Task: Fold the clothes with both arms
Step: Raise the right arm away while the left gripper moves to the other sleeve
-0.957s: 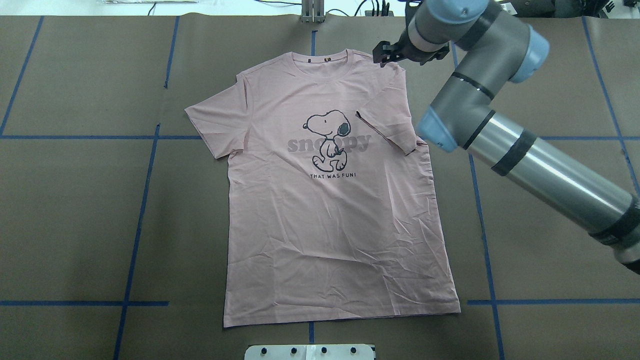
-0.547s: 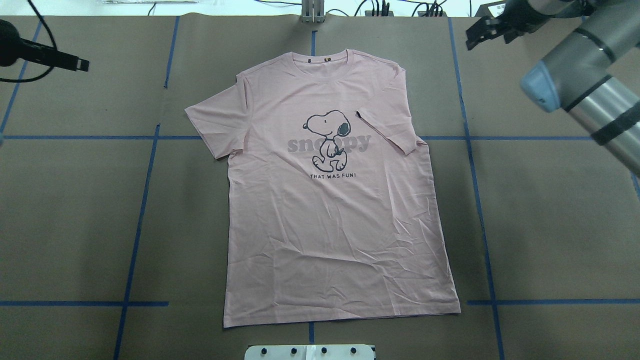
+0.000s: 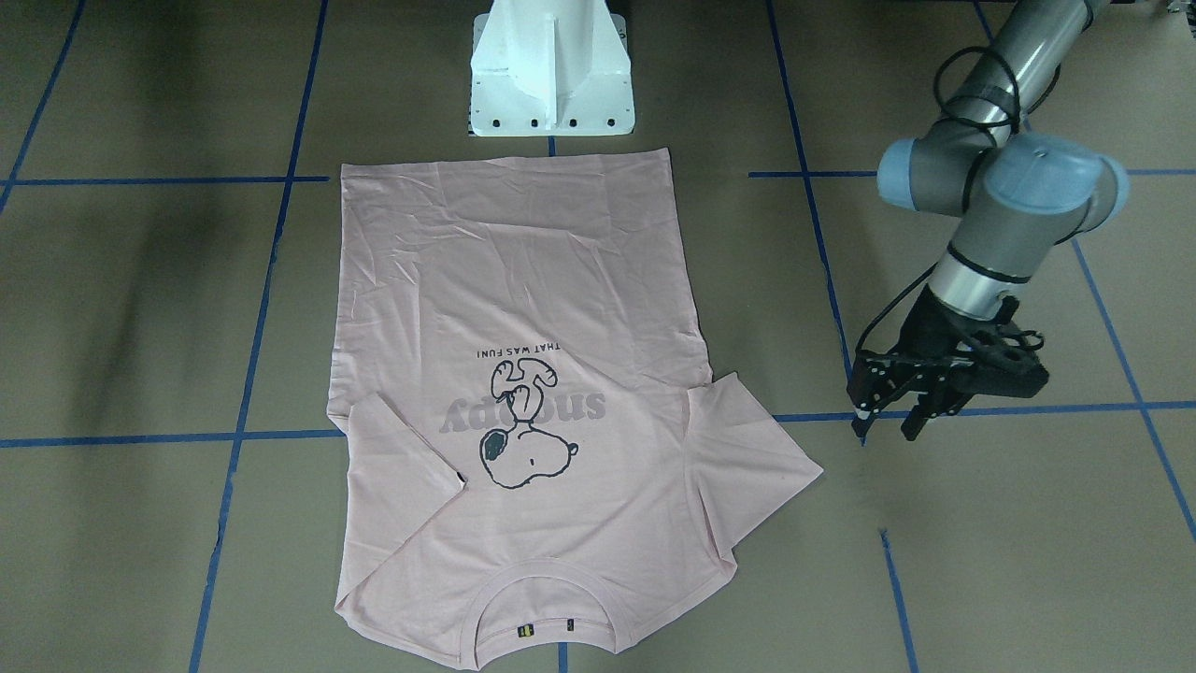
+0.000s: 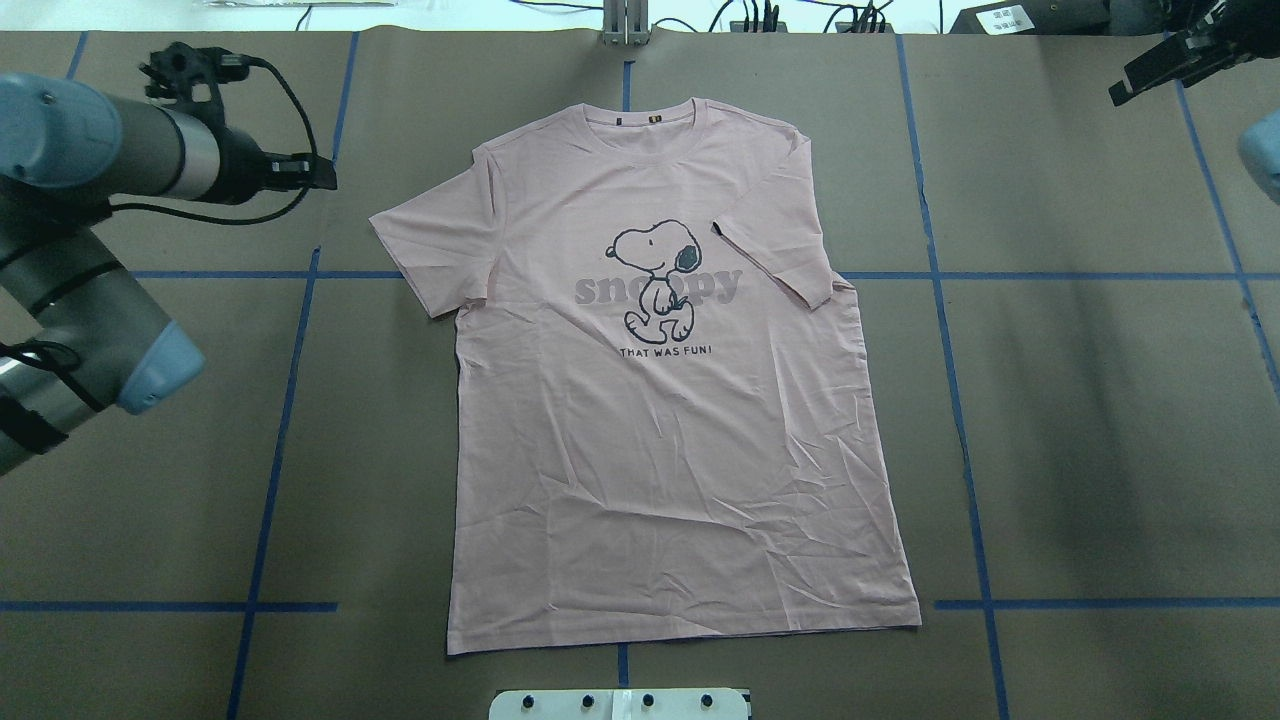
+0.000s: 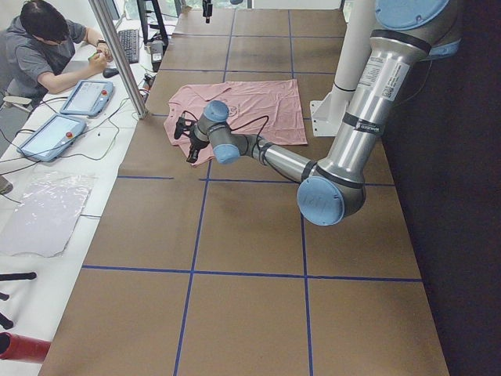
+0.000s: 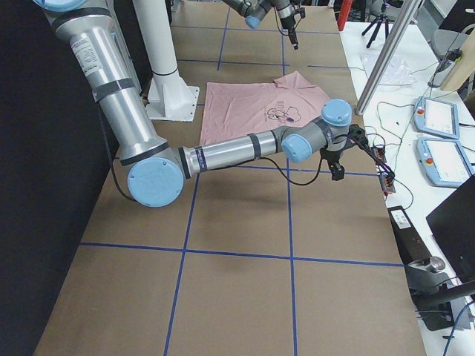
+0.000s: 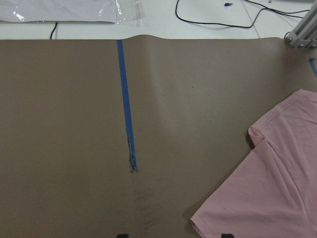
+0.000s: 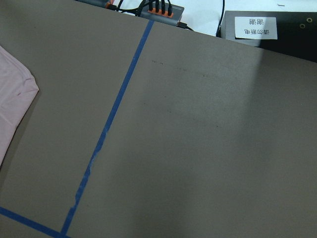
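Observation:
The pale pink Snoopy T-shirt lies flat on the brown table, print up, collar at the far edge. Its sleeve on the robot's right is folded in onto the chest. The other sleeve is spread out. My left gripper is open and empty, just off that spread sleeve; in the front view it hangs over the blue tape. The left wrist view shows the sleeve's edge. My right gripper is open and empty at the far right, well away from the shirt.
The white pedestal base stands at the hem side. Blue tape lines grid the table. An aluminium post, cables and a power strip line the far edge. An operator sits beyond it with tablets.
My right arm has drawn back from the shirt's right shoulder to the far right corner. My left arm has come in from the left to beside the spread sleeve. The shirt has not moved.

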You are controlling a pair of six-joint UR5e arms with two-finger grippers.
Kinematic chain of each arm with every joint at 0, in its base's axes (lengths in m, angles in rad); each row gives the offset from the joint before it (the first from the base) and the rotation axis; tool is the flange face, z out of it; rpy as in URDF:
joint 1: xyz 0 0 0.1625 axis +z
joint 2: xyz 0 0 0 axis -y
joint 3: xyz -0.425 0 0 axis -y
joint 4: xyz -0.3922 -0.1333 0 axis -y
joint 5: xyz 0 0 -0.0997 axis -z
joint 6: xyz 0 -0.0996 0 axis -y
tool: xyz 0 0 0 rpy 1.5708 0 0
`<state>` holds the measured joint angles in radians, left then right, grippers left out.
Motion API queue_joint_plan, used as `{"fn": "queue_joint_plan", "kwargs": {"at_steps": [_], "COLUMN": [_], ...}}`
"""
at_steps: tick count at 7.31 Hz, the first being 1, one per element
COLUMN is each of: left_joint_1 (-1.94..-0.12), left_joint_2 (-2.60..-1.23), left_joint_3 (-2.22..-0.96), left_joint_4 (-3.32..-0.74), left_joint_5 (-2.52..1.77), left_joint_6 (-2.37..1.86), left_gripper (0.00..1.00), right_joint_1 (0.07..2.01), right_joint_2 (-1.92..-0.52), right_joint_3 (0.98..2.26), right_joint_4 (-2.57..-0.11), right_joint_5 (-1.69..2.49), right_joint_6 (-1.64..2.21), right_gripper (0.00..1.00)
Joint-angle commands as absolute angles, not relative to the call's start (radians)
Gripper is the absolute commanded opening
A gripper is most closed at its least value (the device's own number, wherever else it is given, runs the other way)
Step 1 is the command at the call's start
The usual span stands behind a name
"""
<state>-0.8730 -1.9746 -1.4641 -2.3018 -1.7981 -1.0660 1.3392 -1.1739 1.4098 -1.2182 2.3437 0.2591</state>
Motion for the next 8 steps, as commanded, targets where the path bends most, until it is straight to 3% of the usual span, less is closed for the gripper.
{"fn": "queue_joint_plan", "kwargs": {"at_steps": [1, 6, 8], "left_joint_1": [-0.806, -0.778, -0.778], "left_joint_2": [-2.045, -2.097, -2.098], "left_joint_3": [-1.334, -1.235, -1.235], "left_joint_4": [-2.31, -2.342, -2.342], "left_joint_5": [-1.674, -1.657, -1.657], "left_joint_6": [-1.117, -1.112, -1.109], "left_gripper": [0.62, 0.61, 0.52], "right_joint_1": [1.347, 1.347, 1.347], "right_joint_2": [-1.181, -1.186, -1.187], "right_joint_3": [1.411, 1.411, 1.413], "right_joint_4": [-1.218, -1.218, -1.218], "right_joint_5": [2.347, 2.347, 2.347], "right_joint_6": [0.253, 0.253, 0.253], "right_gripper": [1.0, 1.0, 1.0]}}
